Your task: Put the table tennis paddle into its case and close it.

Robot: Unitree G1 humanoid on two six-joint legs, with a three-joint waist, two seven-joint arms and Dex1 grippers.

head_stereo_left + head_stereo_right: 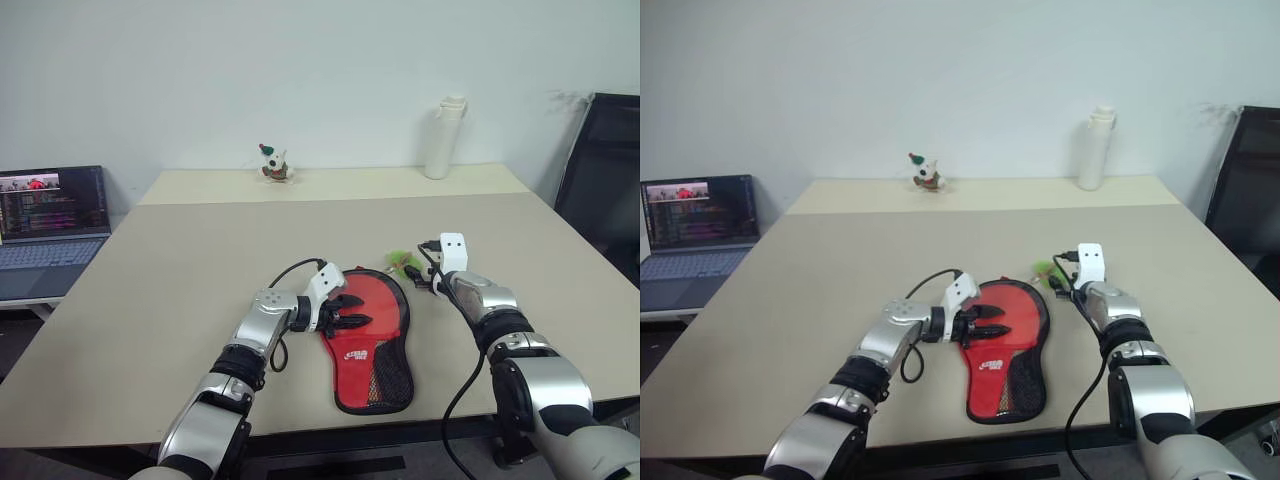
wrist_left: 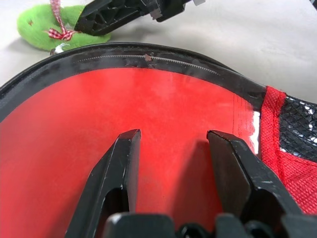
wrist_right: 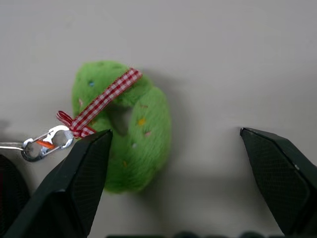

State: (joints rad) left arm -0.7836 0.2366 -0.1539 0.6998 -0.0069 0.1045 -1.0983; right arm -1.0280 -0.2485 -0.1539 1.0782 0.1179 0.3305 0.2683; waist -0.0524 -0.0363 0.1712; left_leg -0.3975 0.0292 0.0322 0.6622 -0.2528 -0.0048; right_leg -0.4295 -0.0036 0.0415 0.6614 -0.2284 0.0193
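Left eye view shows the case lying flat on the beige desk, red side up with its white logo and black mesh pocket toward the near edge. The left end effector reaches in from the left over the round red part — its two black fingers stand apart, resting on or just above the red surface, gripping nothing that can be seen. Whether the table tennis paddle sits inside the case cannot be told. Just beyond the case's far right edge lies the green zipper charm, a fuzzy ring with a red-checked ribbon and a small metal clasp. The right end effector hovers beside it, fingers spread wide with the charm near one of them — not clamped on it. Farther off stand a white bottle, a small figurine and a laptop.
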